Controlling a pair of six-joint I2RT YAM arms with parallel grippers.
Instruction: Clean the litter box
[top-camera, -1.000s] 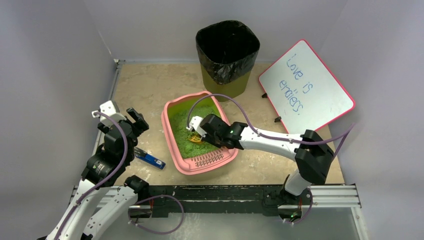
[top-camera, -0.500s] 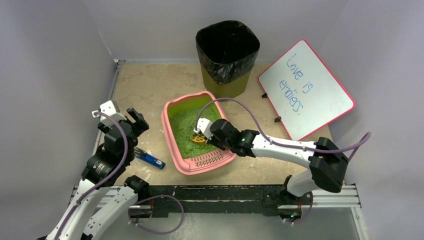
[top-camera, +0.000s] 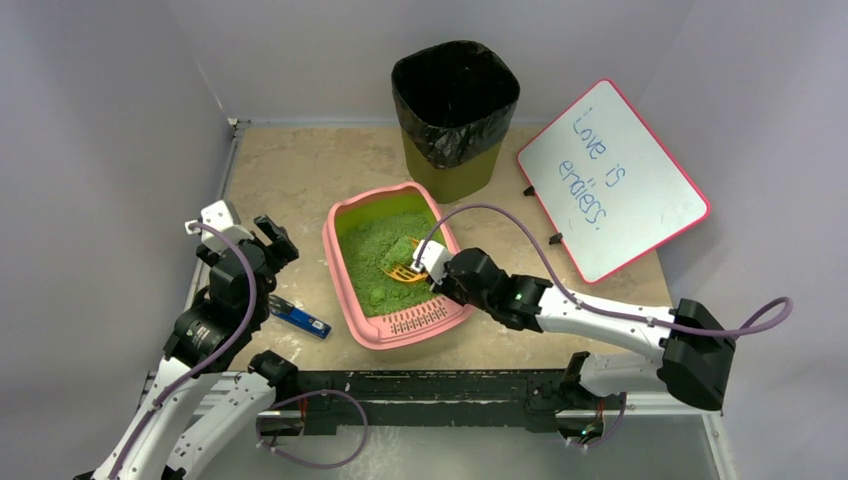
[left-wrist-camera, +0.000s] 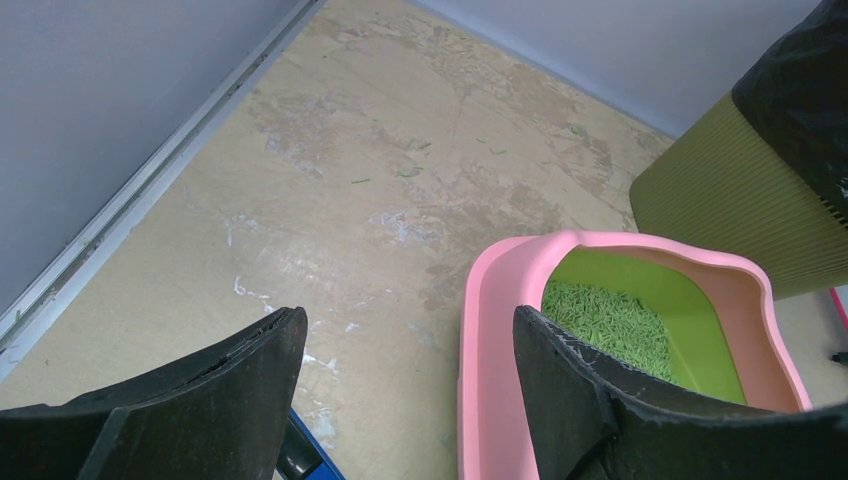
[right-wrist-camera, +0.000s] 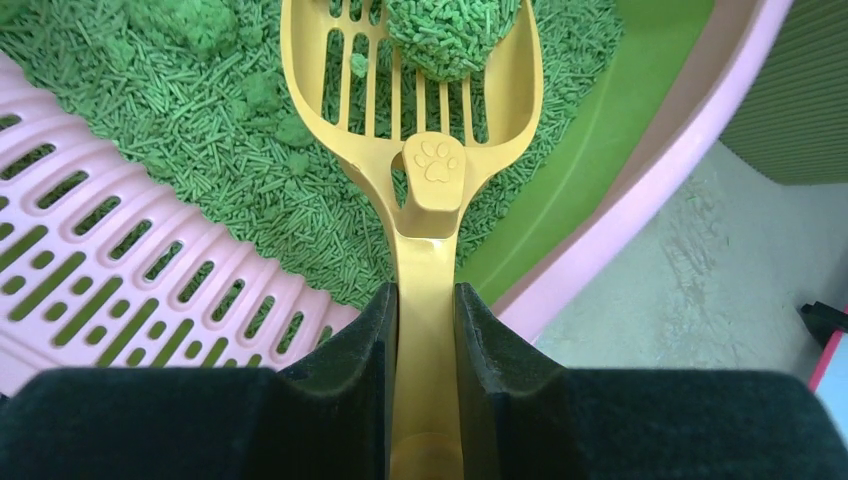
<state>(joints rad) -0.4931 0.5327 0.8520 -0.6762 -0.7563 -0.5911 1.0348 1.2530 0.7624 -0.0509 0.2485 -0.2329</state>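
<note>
Right hand (right-wrist-camera: 425, 300) clamped on scoop (right-wrist-camera: 432, 170) handle, blade level to keep clump (right-wrist-camera: 450, 30) aboard; slots shed loose litter. Litter box (top-camera: 345, 290) at table (top-camera: 290, 170) centre, bin (top-camera: 455, 100) behind for dumping. Left hand (left-wrist-camera: 408, 325) wide, empty, near left edge.

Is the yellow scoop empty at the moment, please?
No, a clump of green litter sits on the slotted head of the yellow scoop, which is over the litter box.
</note>
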